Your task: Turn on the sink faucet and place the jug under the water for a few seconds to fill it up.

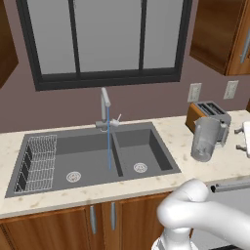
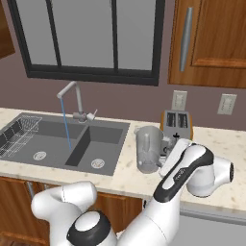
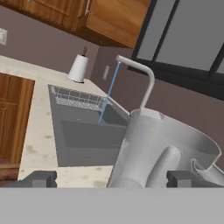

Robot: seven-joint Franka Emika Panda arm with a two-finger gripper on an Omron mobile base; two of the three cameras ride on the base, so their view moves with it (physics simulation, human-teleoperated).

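The arm (image 2: 144, 216) was glossy white with rounded, bulbous links; a black band curved along its forearm (a dark cap at one joint), and its finger tips (image 3: 41, 178) looked dark grey.

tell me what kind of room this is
A home kitchen, by the look of it, rendered in simulation: a double-basin sink with a running faucet set in a stone-look counter, a toaster against the wall, and wooden cabinets.
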